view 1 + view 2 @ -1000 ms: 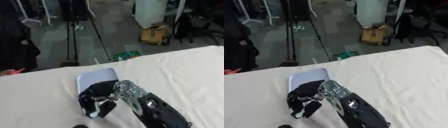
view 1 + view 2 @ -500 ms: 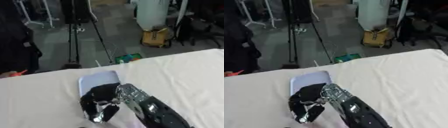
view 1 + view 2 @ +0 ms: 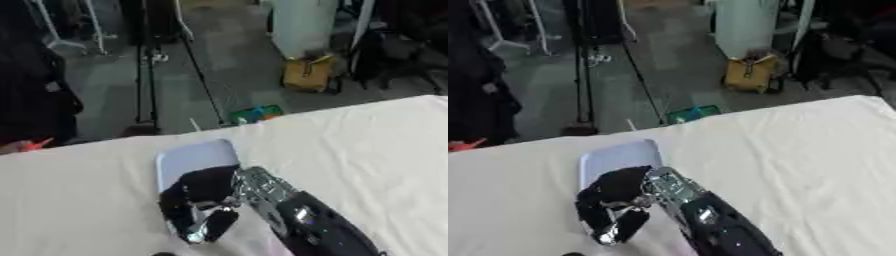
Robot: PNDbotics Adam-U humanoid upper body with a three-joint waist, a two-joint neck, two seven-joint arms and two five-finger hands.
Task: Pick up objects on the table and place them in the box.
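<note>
Roughly mid-tabletop, toward the far edge, lies a flat pale lavender-grey box (image 3: 194, 156), rectangular w/ rounded corners. Its long axis runs from near edge to far edge, tilted slightly so the far end leans toward the left edge. The far half is bare; the near half is hidden under the right hand (image 3: 203, 202).

Right arm (image 3: 311, 227) enters from the near-right corner and runs diagonally up-left across the white cloth-covered table (image 3: 367, 145). Forearm is black w/ silver joint hardware at the wrist. The hand hangs over the near part of the box, palm turned down, fingers (image 3: 602, 220) curled down and toward the near edge. Blur is heavy: can't tell whether the curled fingers pinch anything or close on nothing; no held item is resolvable.

A small dark shape (image 3: 573, 254) shows at the near edge, just below the hand, too cut off to identify.

Left hand isn't visible in either view.
</note>
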